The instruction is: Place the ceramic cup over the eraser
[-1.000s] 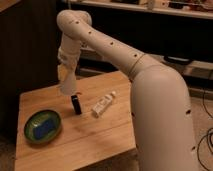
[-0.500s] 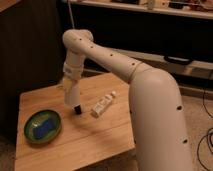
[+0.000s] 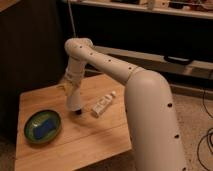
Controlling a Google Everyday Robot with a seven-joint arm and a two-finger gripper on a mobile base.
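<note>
My gripper (image 3: 73, 96) points straight down over the left middle of the wooden table (image 3: 95, 142). It is starting to open on the ceramic cup (image 3: 74, 103), a small white tapered shape at its tip. The cup is still well above the tabletop. The black eraser (image 3: 78, 111) shows only as a dark bit at the cup's lower right edge; the rest is hidden by the cup and gripper.
A green bowl (image 3: 31, 139) holding a flat blue block (image 3: 44, 127) sits at the table's left. A white labelled tube (image 3: 102, 104) lies just right of the gripper. A dark shelf unit (image 3: 150, 30) stands behind, and the robot's own white body (image 3: 150, 125) is at the right.
The gripper has come down with the cup, from well above the eraser to nearer it. The eraser stood in plain view before and is now mostly covered.
</note>
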